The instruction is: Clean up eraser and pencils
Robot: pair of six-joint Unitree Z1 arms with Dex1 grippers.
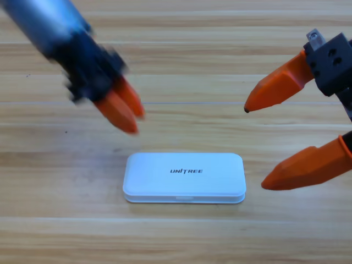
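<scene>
wooden table [181, 242] of pale planks, seen from above, with a closed white rectangular plastic case [184, 177] lying flat near its middle, long side running left to right, the word "unitree" printed on its lid. eraser and pencils are nowhere in sight on the table; whether they lie inside the shut case cannot be told. from the upper left corner the grey left arm slants down toward the centre, blurred, ending in a black left gripper [127, 109] whose two orange jaws sit pressed close together, holding nothing, their tips pointing down-right and hanging above and to the left of the case, apart from it. at the right edge the right gripper [254, 147] shows large and partly cut off, its two orange jaws spread wide, empty, tips pointing left, just beside the case's upper right corner.
</scene>
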